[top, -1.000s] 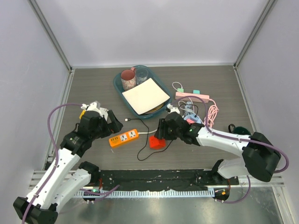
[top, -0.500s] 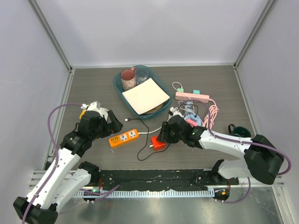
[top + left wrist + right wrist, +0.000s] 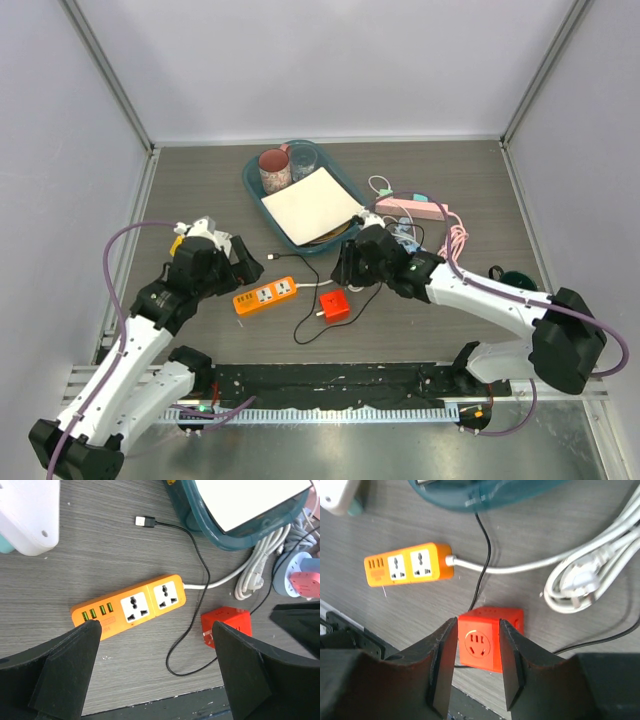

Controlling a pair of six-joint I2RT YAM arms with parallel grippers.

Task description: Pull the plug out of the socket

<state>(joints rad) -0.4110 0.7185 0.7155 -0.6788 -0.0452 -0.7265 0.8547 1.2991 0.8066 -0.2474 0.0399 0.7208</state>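
Note:
A red cube socket (image 3: 335,307) sits on the table with a thin black cable (image 3: 305,325) looping beside it. The cable's free USB plug (image 3: 145,522) lies loose near the tray. An orange power strip (image 3: 266,296) lies left of the cube, and both of its sockets (image 3: 150,599) are empty. My right gripper (image 3: 346,272) hangs above and behind the cube. Its jaws stand apart with nothing between them, and the cube (image 3: 490,637) shows through the gap (image 3: 477,630). My left gripper (image 3: 250,262) is wide open over the strip (image 3: 154,645).
A teal tray (image 3: 255,185) at the back holds a mug, a glass and a white board. Right of it lie a pink power strip (image 3: 415,208), a coiled white cord (image 3: 585,582) and a pink cable (image 3: 457,243). A black rail runs along the near table edge (image 3: 330,380).
My right gripper has pulled back from the red cube toward the tray, its jaws narrower than before. The cube stays on the table. The left arm has not moved.

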